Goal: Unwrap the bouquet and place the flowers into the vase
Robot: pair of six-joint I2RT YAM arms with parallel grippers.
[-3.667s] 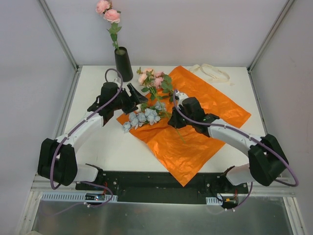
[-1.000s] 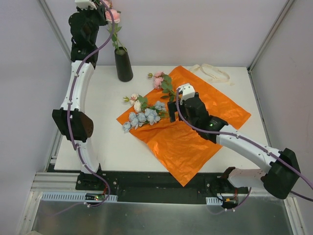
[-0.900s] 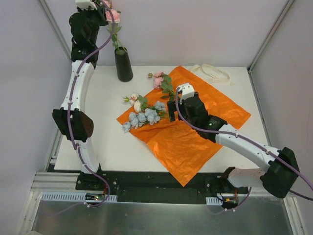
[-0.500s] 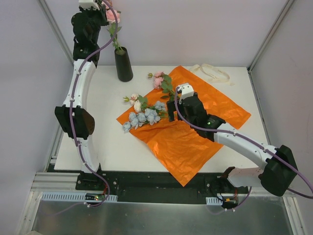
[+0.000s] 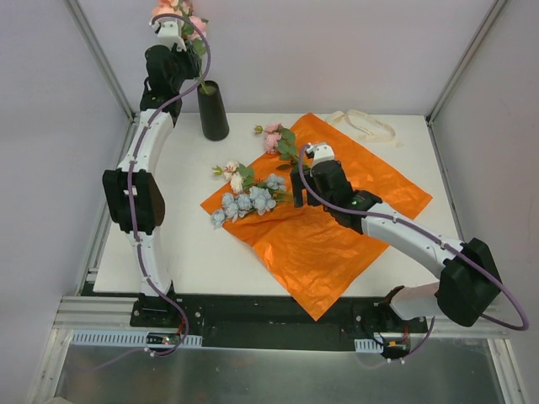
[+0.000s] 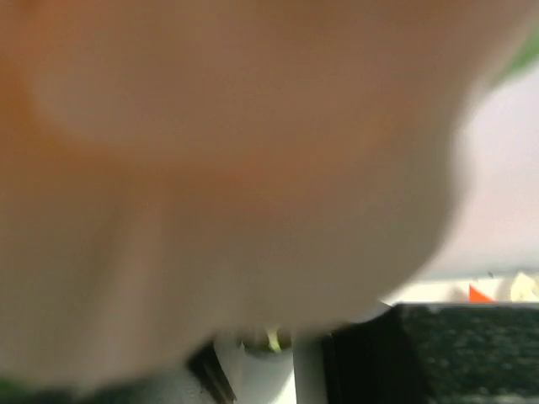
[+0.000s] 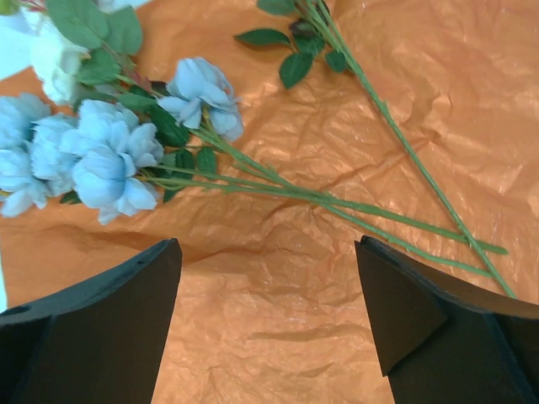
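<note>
R gripper (image 7: pixel 265 282) wide open, holding nothing, hovered just above green stems (image 7: pixel 320 200) on orange paper (image 5: pixel 328 244). Pale blue roses (image 7: pixel 101 160), plus cream + pink ones, lay loose at paper's left edge. L gripper (image 5: pixel 179 38) up high by pink roses (image 5: pixel 199 25) standing in black vase (image 5: pixel 213 111), counter (image 5: pixel 177 244) rear left; wrist view all blur, so couldn't tell if open or shut. Cream ribbon (image 5: pixel 366 124) lay rear right.

Left arm (image 5: pixel 145 156) high and upright; right hand (image 7: pixel 268 252) low, jaws wide apart.
</note>
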